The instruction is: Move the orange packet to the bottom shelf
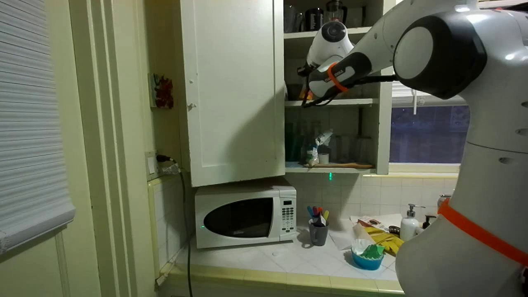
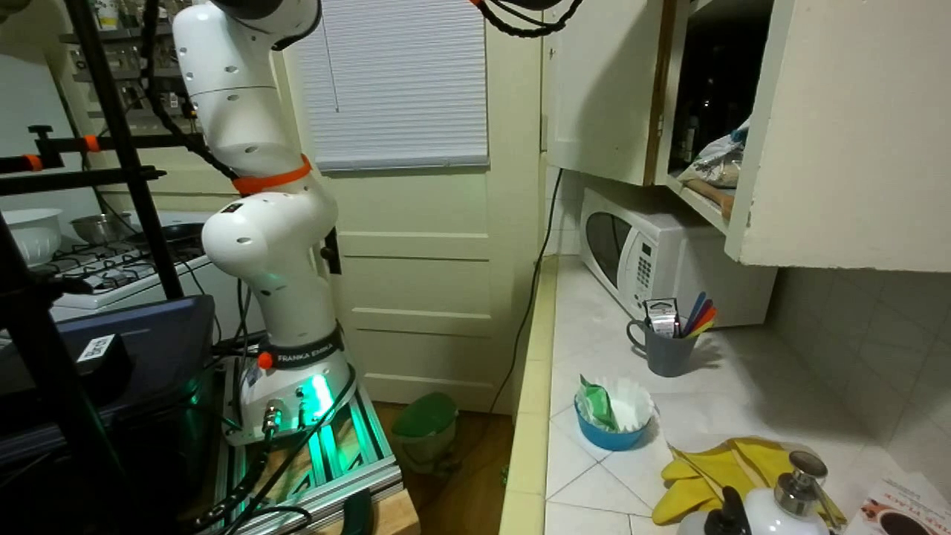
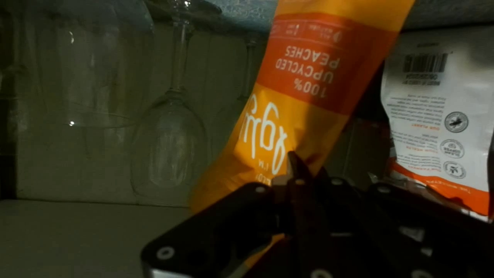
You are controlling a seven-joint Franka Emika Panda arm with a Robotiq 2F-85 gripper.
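Note:
In the wrist view, which stands upside down, the orange packet (image 3: 328, 73) fills the middle, its lower end cut off by the frame. My gripper (image 3: 307, 166) is shut on it, and the packet puckers at the fingertips. An exterior view shows a bit of the packet (image 1: 309, 95) in the cupboard's middle compartment, partly behind my arm and cable; the fingers are hidden there. Whether it touches the board below cannot be seen. The bottom shelf (image 1: 342, 170) lies lower down; its front edge (image 2: 702, 202) also appears in an exterior view, where packet and gripper are out of view.
On the bottom shelf stand glasses and a crinkled plastic bag (image 1: 324, 138). The middle board (image 1: 359, 102) juts out below my wrist. A cupboard door (image 1: 235, 90) hangs open over the microwave (image 1: 247, 216). A white pouch (image 3: 440, 116) and a wine glass (image 3: 170, 146) flank the packet.

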